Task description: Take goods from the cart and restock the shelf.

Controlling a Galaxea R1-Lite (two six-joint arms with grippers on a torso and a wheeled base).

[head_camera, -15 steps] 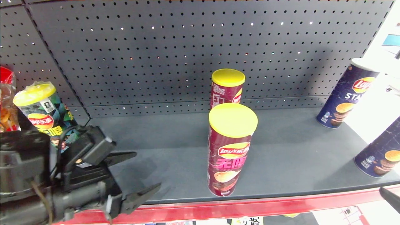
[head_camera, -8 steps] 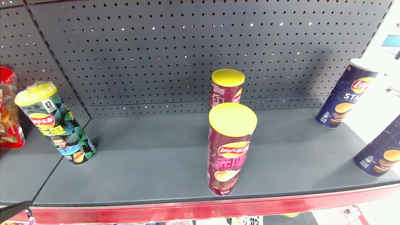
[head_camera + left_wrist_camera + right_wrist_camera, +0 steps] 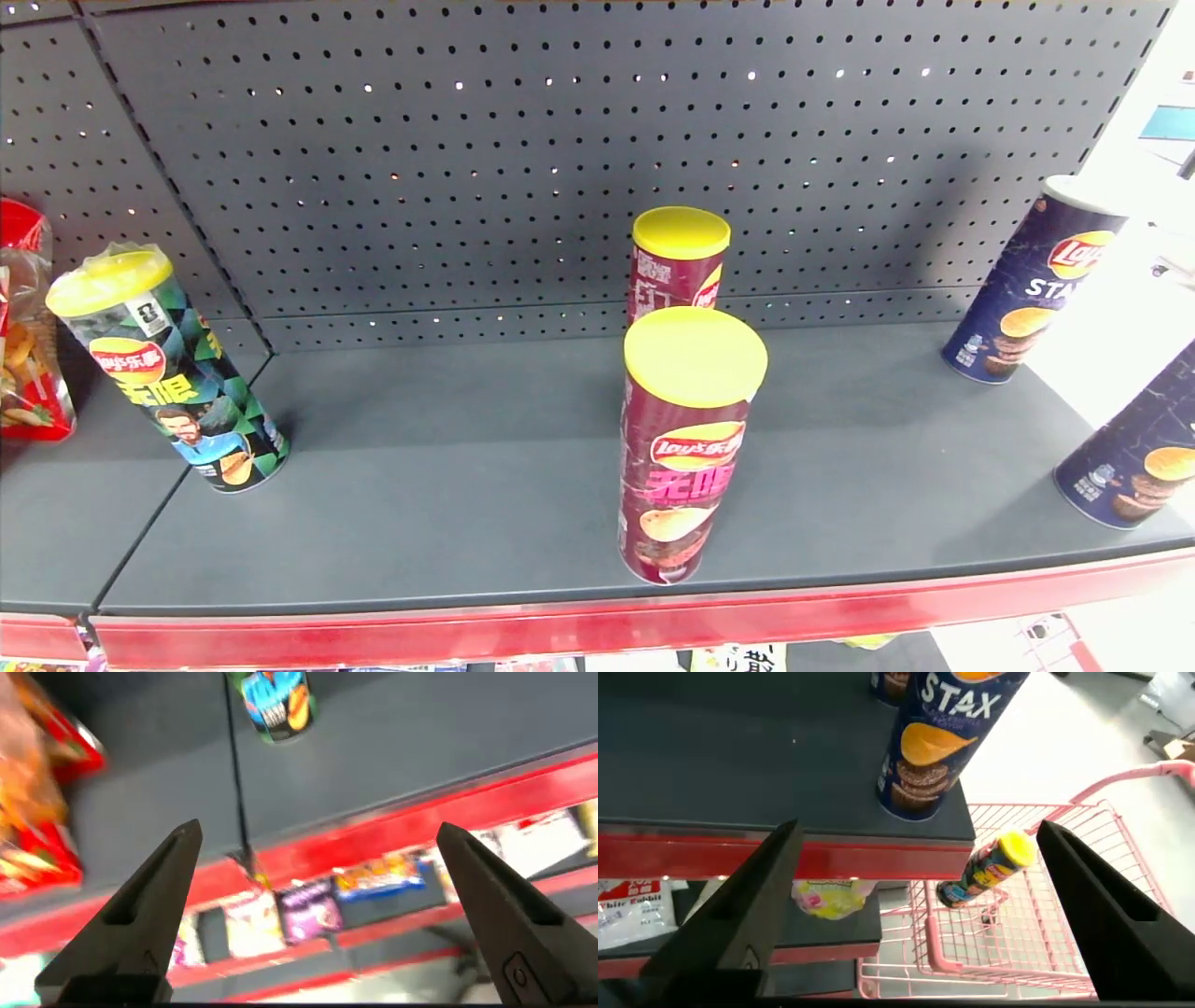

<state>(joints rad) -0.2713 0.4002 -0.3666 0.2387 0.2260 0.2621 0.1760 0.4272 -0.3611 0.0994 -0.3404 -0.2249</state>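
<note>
My right gripper [image 3: 917, 826] is released and empty; the yellow-lidded can [image 3: 988, 870] lies in the cart [image 3: 1046, 808] below and beyond it, and descending carelessly could clip the blue can [image 3: 938, 737] at the shelf [image 3: 738, 747] edge ahead.

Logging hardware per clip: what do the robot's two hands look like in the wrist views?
The left hand has two matte dark grey fingers, broad wedges tapering to pointed tips; one bears a small oval recess near its base. The right hand has the same wedge fingers, nearly black.
</note>
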